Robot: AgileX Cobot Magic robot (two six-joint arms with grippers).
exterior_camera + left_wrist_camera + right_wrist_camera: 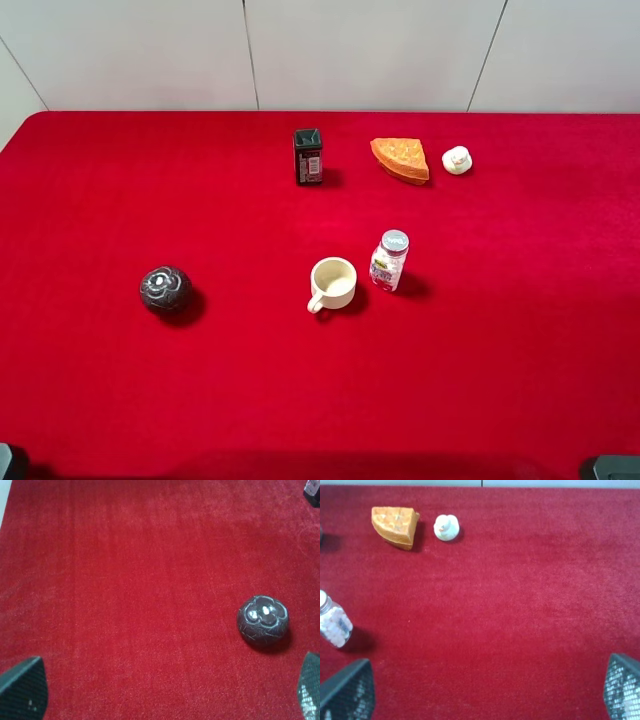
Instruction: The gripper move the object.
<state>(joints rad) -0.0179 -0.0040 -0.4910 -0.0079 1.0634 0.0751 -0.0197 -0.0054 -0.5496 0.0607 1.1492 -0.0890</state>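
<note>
The object, a small cream-white rounded lump (457,159) with a knob-like top, sits on the red cloth at the back right, just right of an orange wedge (401,159). It also shows in the right wrist view (446,527), far ahead of my right gripper (485,692), which is open and empty. My left gripper (167,690) is open and empty too, with a dark grey ball (263,619) ahead of it near one finger. In the high view only dark bits of the arms show at the front corners, left (8,462) and right (612,467).
A cream mug (333,283) with a handle and a small pill bottle (389,260) stand mid-table. A black box (308,156) stands at the back centre. The dark grey ball (166,288) lies at the left. A white wall backs the red table (520,380).
</note>
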